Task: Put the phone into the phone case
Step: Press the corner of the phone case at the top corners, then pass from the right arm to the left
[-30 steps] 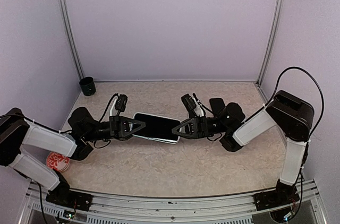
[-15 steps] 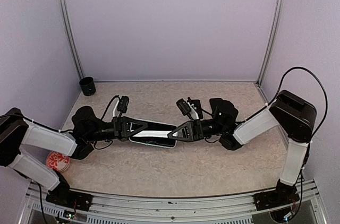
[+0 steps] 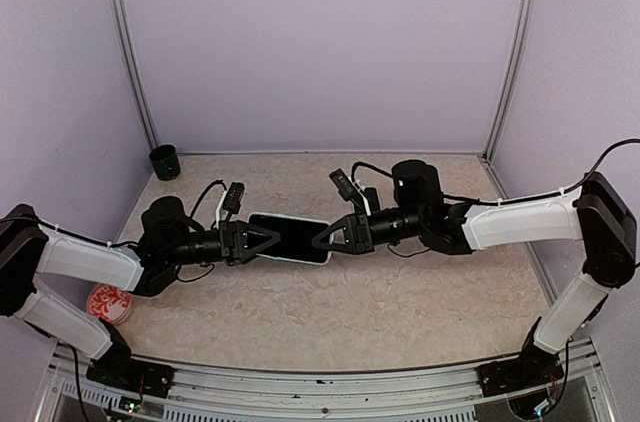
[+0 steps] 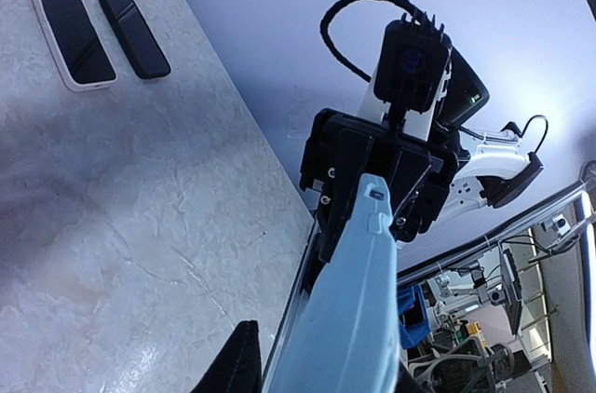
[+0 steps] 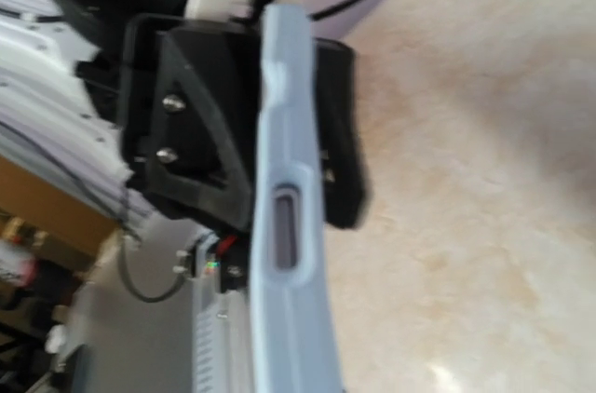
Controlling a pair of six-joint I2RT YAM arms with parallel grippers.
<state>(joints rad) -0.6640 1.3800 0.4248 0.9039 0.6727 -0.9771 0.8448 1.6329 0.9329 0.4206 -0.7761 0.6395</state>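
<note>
A light-blue phone case (image 3: 290,238) hangs above the table's middle between my two grippers. Its upper face is dark inside a pale rim, which looks like the phone lying in it. My left gripper (image 3: 268,238) is at its left end. In the left wrist view the case's edge (image 4: 358,318) runs up from the bottom, with a gap between it and one black finger (image 4: 237,365), so the jaws stand open around it. My right gripper (image 3: 325,236) holds the right end. The right wrist view is blurred and shows the case edge (image 5: 284,263).
A black cup (image 3: 164,161) stands at the back left corner. A red round thing (image 3: 108,304) lies by the left arm's base. In the left wrist view a white-rimmed phone (image 4: 73,22) and a black phone (image 4: 135,22) lie side by side on the table.
The case stayed face up. My left jaws widened around it. The right arm swung its elbow out to the right, and its jaws narrowed.
</note>
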